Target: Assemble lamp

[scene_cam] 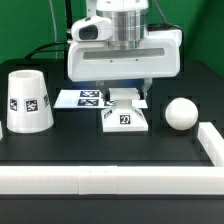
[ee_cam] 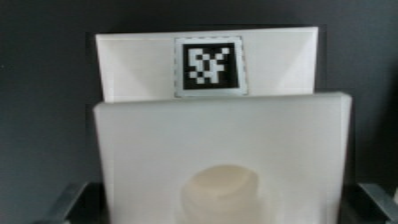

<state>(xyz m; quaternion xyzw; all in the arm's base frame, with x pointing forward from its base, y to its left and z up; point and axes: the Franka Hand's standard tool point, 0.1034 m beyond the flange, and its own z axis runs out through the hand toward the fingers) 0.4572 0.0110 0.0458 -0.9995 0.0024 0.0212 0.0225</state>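
White plastic lamp parts rest on the black tabletop [scene_cam: 90, 150], where we see the square base [scene_cam: 125, 118] held between our fingers [ee_cam: 71, 205], the shade [scene_cam: 27, 102] at the exterior view's left and the bulb [scene_cam: 181, 112] at its right.

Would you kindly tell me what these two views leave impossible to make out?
Gripper: where it clamps the base; wrist view's edge cuts the fingertips off.
Marker board: exterior view, partly behind the gripper.
Shade: tag too small to read, exterior view.
Bulb: outside the wrist view.
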